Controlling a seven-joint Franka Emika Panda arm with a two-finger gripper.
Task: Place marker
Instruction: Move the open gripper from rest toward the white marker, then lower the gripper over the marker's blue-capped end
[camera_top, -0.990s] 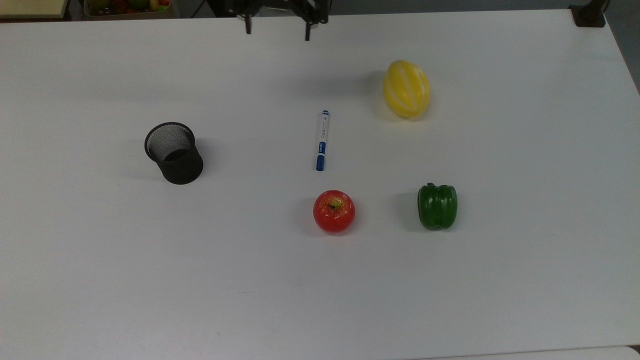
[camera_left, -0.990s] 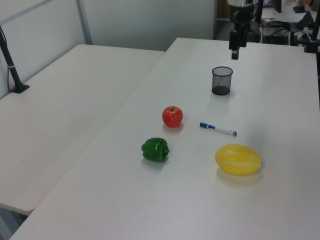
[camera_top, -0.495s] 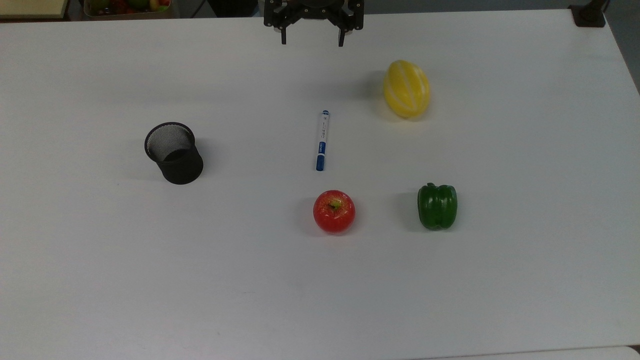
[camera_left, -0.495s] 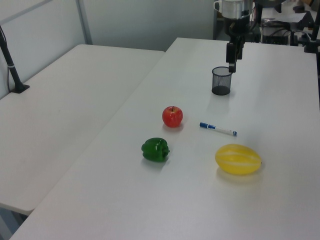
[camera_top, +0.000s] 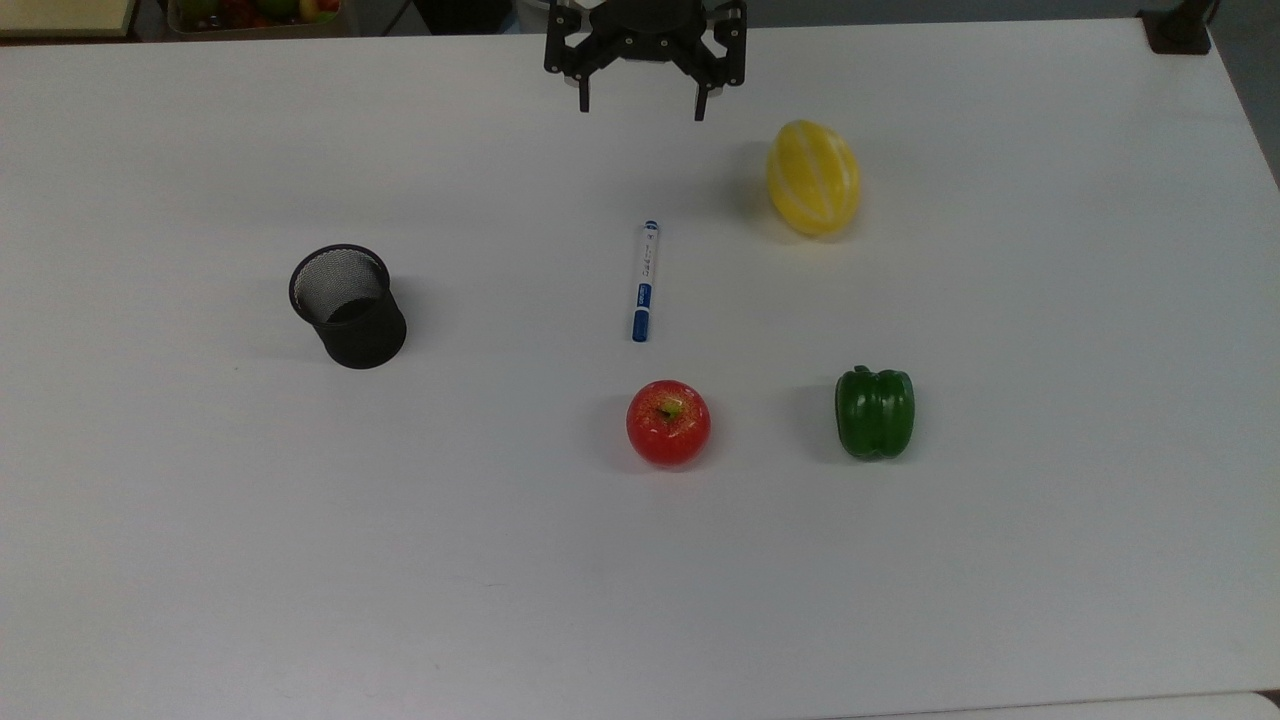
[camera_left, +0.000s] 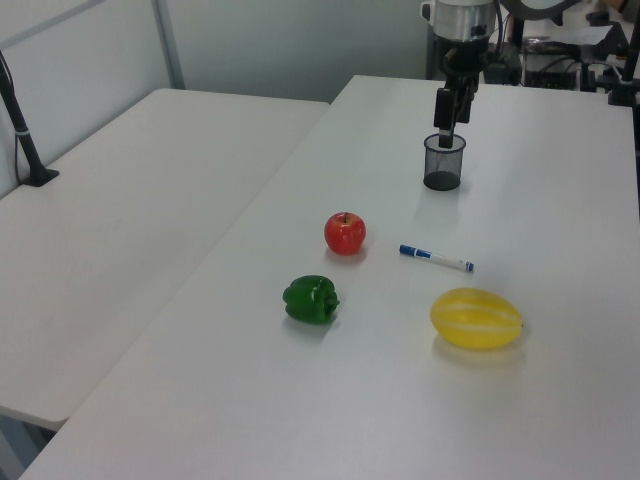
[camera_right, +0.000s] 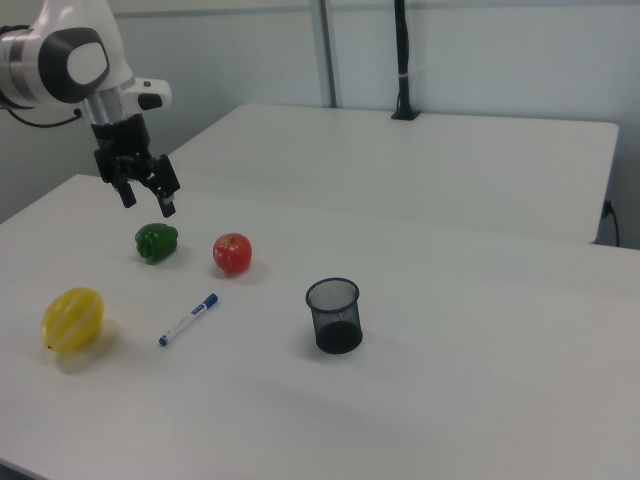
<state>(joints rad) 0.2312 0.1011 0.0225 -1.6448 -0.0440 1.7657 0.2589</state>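
The marker (camera_top: 644, 281) (camera_left: 436, 258) (camera_right: 188, 319), white with a blue cap, lies flat on the white table (camera_top: 200, 550) near its middle. My gripper (camera_top: 641, 106) (camera_left: 444, 130) (camera_right: 148, 203) hangs open and empty well above the table, at the top view's upper edge, clearly apart from the marker. A black mesh pen cup (camera_top: 348, 305) (camera_left: 444, 162) (camera_right: 334, 315) stands upright at the top view's left of the marker.
A red apple (camera_top: 668, 422) sits just below the marker in the top view. A green bell pepper (camera_top: 875, 412) lies to the apple's right and a yellow melon (camera_top: 813, 177) to the marker's upper right. A second table (camera_left: 120, 200) adjoins.
My gripper has moved toward the top view's right and lower into the frame, coming nearer the marker. It stays open. Nothing on the table has shifted.
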